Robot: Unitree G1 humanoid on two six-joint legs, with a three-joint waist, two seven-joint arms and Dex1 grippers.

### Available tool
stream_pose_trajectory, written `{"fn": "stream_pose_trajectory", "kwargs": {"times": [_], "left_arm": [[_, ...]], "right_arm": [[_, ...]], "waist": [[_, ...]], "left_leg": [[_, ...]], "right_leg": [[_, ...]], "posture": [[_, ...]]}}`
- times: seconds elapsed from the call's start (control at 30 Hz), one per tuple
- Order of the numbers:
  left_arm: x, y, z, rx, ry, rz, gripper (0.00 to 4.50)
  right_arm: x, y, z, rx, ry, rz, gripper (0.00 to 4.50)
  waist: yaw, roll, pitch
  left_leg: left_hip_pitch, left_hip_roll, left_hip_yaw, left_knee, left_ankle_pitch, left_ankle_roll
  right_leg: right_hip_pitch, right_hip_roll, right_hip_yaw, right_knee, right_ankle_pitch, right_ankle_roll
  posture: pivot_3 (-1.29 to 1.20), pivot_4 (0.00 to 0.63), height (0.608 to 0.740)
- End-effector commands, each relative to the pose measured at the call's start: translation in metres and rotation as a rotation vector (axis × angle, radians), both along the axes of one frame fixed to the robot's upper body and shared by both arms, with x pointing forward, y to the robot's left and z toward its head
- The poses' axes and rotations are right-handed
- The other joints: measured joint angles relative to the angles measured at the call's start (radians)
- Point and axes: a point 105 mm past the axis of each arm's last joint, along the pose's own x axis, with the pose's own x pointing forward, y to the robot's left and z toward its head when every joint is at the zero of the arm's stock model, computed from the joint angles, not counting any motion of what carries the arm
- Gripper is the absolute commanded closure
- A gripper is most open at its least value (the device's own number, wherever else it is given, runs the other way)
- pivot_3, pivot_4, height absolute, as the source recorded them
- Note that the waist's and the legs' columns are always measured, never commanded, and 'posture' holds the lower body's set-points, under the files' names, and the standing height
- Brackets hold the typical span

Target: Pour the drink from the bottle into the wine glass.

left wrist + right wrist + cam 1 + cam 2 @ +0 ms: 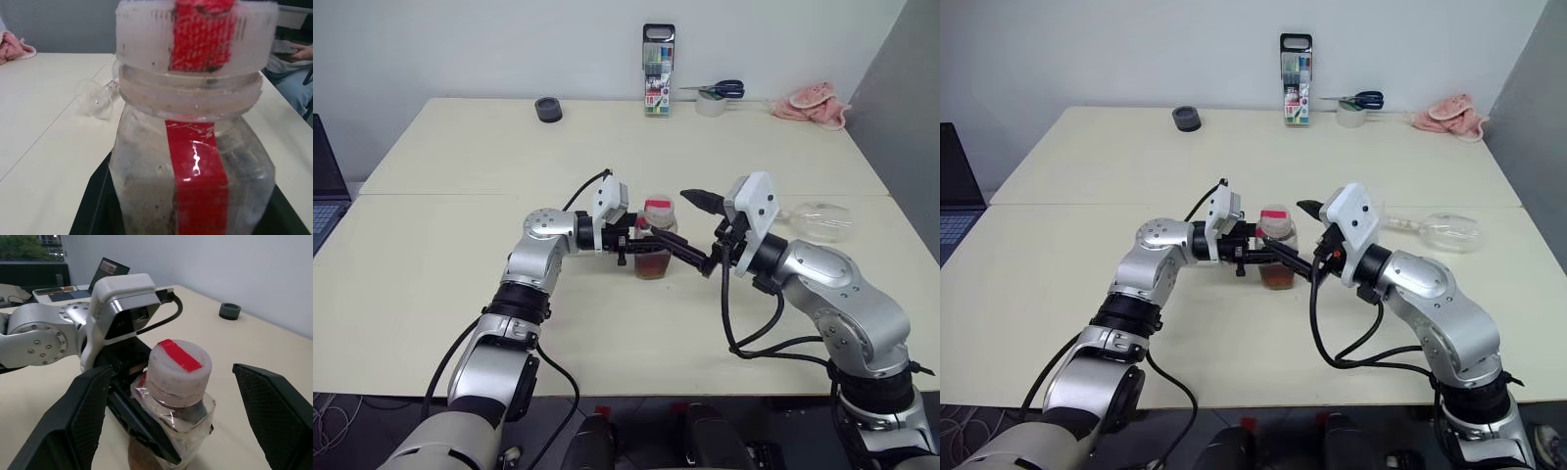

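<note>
On the desk the task is only beginning: the left end effector grips the capped bottle upright, the right end effector stands wide around its cap, and the glass lies empty on its side.

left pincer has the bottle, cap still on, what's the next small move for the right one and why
Probably bring the right pincer in around the cap and close on it to twist it off. The left pincer holds the bottle upright with the cap on, and the right one stands open on either side of it. The wine glass lies on its side, so it needs righting before pouring.
</note>
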Motion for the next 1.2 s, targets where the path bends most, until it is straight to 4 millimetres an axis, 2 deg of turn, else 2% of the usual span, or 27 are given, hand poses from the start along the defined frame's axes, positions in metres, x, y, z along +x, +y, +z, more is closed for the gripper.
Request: {"fn": "stream_pose_trajectory", "kwargs": {"times": [0.03, 0.13, 0.2, 0.33, 0.67, 0.97, 1.2], "left_arm": [[-0.002, 0.001, 0.015, -0.037, -0.055, -0.01, 2.83], [-0.002, 0.002, 0.015, -0.036, -0.053, -0.01, 2.83], [-0.003, 0.001, 0.015, -0.036, -0.053, -0.013, 2.83], [-0.005, -0.001, 0.016, -0.039, -0.055, -0.028, 2.83], [-0.012, -0.01, 0.017, -0.047, -0.047, -0.073, 2.83], [-0.013, -0.009, 0.014, -0.039, -0.05, -0.071, 2.83], [-0.013, -0.008, 0.013, -0.034, -0.05, -0.065, 2.83]], "right_arm": [[-0.014, 0.0, 0.013, -0.013, -0.063, 0.062, 0.32], [-0.016, -0.002, 0.012, -0.031, -0.064, 0.07, 0.32], [-0.018, -0.003, 0.013, -0.023, -0.055, 0.084, 0.0], [-0.018, -0.006, 0.018, -0.004, -0.038, 0.085, 0.0], [0.003, 0.001, 0.015, -0.014, 0.023, 0.054, 0.0], [0.016, 0.008, 0.017, 0.024, 0.021, 0.044, 0.0], [0.017, 0.01, 0.017, 0.022, 0.003, 0.044, 2.3]], "waist": [[0.0, 0.0, 0.0], [0.0, 0.0, 0.0], [0.0, 0.0, 0.0], [0.001, 0.0, 0.0], [0.0, 0.0, 0.0], [0.0, 0.0, 0.0], [0.0, 0.0, 0.0]], "left_leg": [[0.0, 0.0, 0.0, 0.0, 0.0, 0.0], [0.0, 0.0, 0.0, 0.0, 0.0, 0.001], [0.0, 0.0, 0.0, 0.0, -0.001, 0.001], [0.0, 0.0, 0.0, 0.0, -0.001, 0.001], [0.0, 0.0, 0.0, 0.0, -0.001, 0.001], [0.0, 0.0, 0.0, 0.0, -0.001, 0.001], [0.0, 0.0, 0.0, 0.0, -0.001, 0.001]], "right_leg": [[0.0, 0.0, 0.0, 0.0, 0.0, 0.0], [0.0, 0.0, 0.0, 0.0, 0.0, 0.0], [0.0, 0.0, 0.0, 0.0, 0.0, 0.0], [0.0, 0.0, 0.0, 0.0, 0.0, 0.0], [0.0, 0.0, 0.0, 0.0, 0.0, 0.0], [0.0, 0.0, 0.0, 0.0, 0.0, 0.0], [0.0, 0.0, 0.0, 0.0, 0.0, 0.0]], "posture": [[0.0, 0.15, 0.74], [0.0, 0.15, 0.74], [0.0, 0.15, 0.74], [0.0, 0.15, 0.74], [0.0, 0.15, 0.74], [0.0, 0.15, 0.74], [0.0, 0.15, 0.74]]}}
